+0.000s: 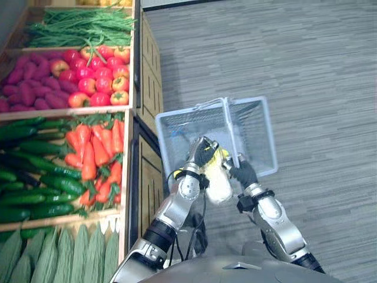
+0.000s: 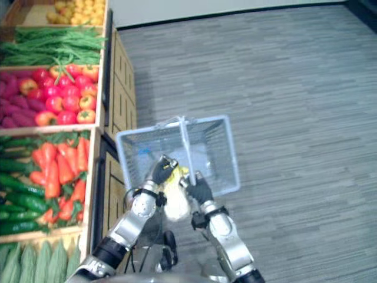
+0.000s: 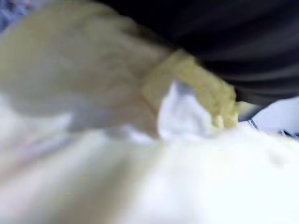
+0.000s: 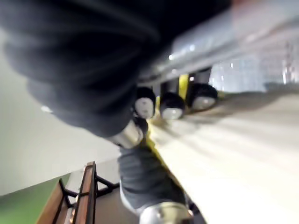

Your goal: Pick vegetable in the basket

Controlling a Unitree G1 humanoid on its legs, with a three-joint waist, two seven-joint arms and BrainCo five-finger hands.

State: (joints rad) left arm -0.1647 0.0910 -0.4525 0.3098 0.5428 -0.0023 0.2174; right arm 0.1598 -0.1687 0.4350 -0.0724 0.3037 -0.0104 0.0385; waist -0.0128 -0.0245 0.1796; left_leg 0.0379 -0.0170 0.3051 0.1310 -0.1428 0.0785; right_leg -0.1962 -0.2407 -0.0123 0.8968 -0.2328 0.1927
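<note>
While the right hand (image 1: 243, 173) grips the basket (image 1: 268, 137) by its handle, the left hand (image 1: 203, 152) clasps a pale vegetable (image 1: 218, 184) just short of it, not yet dropped in.

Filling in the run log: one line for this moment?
left hand: shut on pale cabbage | right hand: shut on basket handle | cabbage: at basket near rim, not inside

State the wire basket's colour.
The mesh wire basket is pale blue, clearest in the left eye view.
</note>
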